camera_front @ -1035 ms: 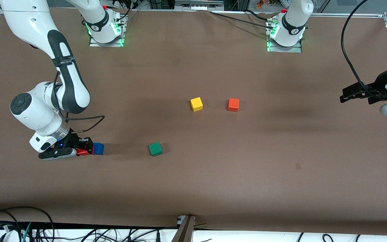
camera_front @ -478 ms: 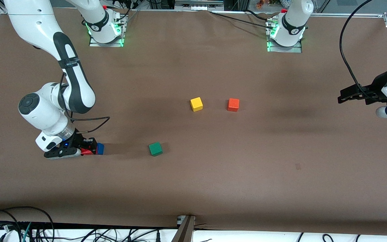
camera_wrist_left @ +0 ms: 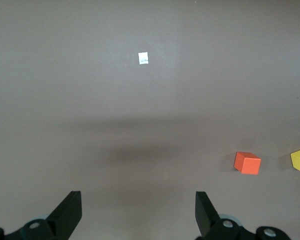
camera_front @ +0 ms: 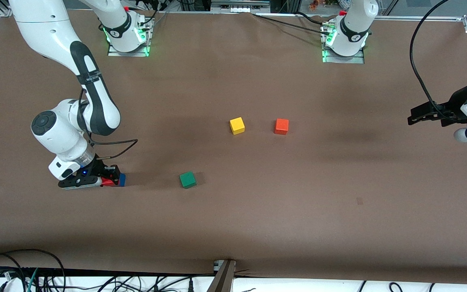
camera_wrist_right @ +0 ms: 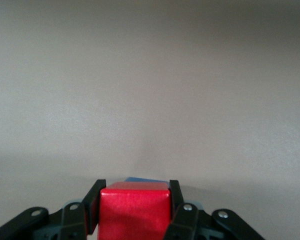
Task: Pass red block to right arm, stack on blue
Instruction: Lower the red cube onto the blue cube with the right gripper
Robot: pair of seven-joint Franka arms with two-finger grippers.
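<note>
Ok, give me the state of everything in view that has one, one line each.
Right hand: shut on the red block, over the blue block.
Red block: held, above the blue block; contact unclear.
Blue block: on the table, mostly hidden under the red block.
Left hand: open, empty, waiting at the left arm's end of the table.
Green block, yellow block, orange block: resting on the table, apart.

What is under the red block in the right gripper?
The blue cube sits under the red block, which the right gripper grips; only a blue sliver shows. Whether they touch is hidden.
</note>
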